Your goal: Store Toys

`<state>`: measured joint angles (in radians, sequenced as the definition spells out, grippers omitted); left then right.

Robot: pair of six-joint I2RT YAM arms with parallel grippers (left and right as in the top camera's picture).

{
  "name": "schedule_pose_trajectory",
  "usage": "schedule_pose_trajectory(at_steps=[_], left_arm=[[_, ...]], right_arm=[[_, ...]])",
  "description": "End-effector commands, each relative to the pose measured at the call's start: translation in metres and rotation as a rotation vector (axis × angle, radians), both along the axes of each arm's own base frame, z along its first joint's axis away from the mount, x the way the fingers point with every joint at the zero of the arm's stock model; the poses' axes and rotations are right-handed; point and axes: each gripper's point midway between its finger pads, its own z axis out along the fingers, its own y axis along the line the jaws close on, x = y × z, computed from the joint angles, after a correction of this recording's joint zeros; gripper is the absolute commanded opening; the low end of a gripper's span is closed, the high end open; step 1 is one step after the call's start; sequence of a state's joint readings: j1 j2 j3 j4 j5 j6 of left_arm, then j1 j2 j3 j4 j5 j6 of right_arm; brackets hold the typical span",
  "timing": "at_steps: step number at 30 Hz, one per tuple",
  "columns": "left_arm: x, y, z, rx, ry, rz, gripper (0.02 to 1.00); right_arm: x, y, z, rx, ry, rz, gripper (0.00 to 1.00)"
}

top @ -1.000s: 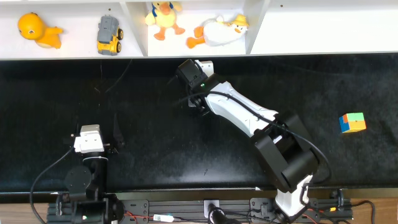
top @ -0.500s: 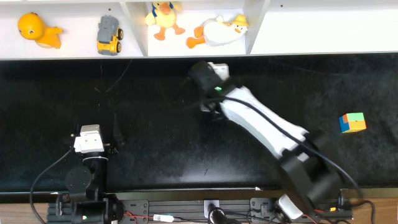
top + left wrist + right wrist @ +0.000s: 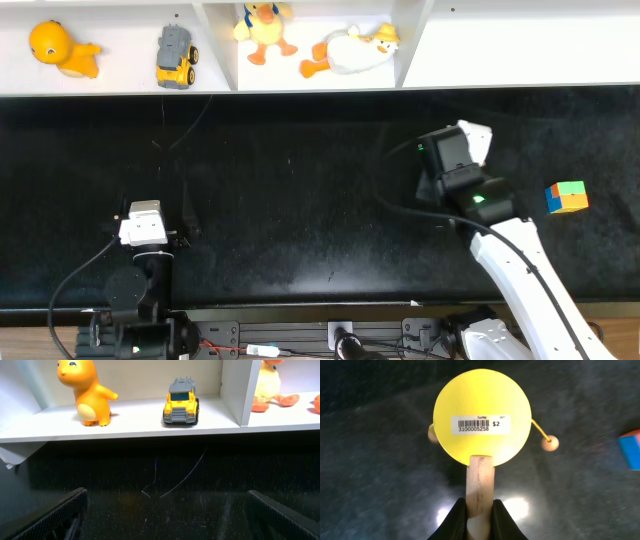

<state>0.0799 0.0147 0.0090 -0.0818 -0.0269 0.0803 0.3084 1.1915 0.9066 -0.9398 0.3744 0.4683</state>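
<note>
Fingers of my right end effector (image 3: pixel 480 510) are clenched on the wooden handle (image 3: pixel 480 477) of a yellow rattle drum (image 3: pixel 480 417). The drum's round face, with a white label on it, is turned to my wrist camera. One small wooden bead (image 3: pixel 550 443) hangs out on a string at one side, and another bead (image 3: pixel 432 434) shows at the other rim. The black counter (image 3: pixel 380 475) lies behind the drum. From above, this end effector (image 3: pixel 455 160) sits right of the counter's middle, with a multicoloured cube (image 3: pixel 566 197) lying near it toward the right edge.

My left end effector (image 3: pixel 166 492) is released, fingers spread wide, low over the counter's left part and facing the white shelf (image 3: pixel 135 422). On the shelf stand an orange figure (image 3: pixel 87 392) and a yellow truck (image 3: pixel 181 402). The next compartment holds a plush duck (image 3: pixel 264 30) and a white plush bird (image 3: pixel 350 50).
</note>
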Motion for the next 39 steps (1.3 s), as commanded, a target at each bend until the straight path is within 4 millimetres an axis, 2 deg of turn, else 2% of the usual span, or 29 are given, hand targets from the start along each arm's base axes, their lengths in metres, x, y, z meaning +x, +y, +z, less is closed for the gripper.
schedule_pose_trajectory(at_steps=[1, 4, 7, 11, 18, 22, 28, 32, 39], left_arm=[[0.000, -0.003, 0.002, -0.003, -0.009, -0.014, 0.998], [0.000, -0.003, 0.002, -0.003, -0.009, -0.014, 0.998], [0.000, -0.003, 0.001, -0.003, -0.008, -0.014, 0.998], [0.000, -0.003, 0.001, -0.003, -0.008, -0.014, 0.998], [0.000, -0.003, 0.002, -0.003, -0.009, -0.014, 0.998], [0.000, -0.003, 0.001, -0.003, -0.008, -0.014, 0.998], [0.000, -0.003, 0.002, -0.003, -0.009, -0.014, 0.998], [0.000, -0.003, 0.001, -0.003, -0.008, -0.014, 0.998], [0.000, -0.003, 0.002, -0.003, -0.009, -0.014, 0.998]], right_arm=[[0.019, -0.036, 0.019, -0.122, -0.009, 0.042, 0.047], [0.042, -0.042, 0.034, -0.168, -0.032, 0.097, 0.042], [0.075, -0.040, 0.049, -0.199, -0.085, 0.164, 0.045], [0.121, -0.032, 0.055, -0.203, -0.127, 0.249, 0.047], [0.171, -0.033, 0.041, -0.202, -0.116, 0.244, 0.053], [0.195, -0.025, 0.030, -0.188, -0.125, 0.280, 0.058], [0.215, -0.014, 0.015, -0.142, -0.149, 0.312, 0.084], [0.218, -0.013, 0.009, -0.132, -0.144, 0.317, 0.196], [0.214, -0.012, 0.016, -0.120, -0.153, 0.311, 0.652]])
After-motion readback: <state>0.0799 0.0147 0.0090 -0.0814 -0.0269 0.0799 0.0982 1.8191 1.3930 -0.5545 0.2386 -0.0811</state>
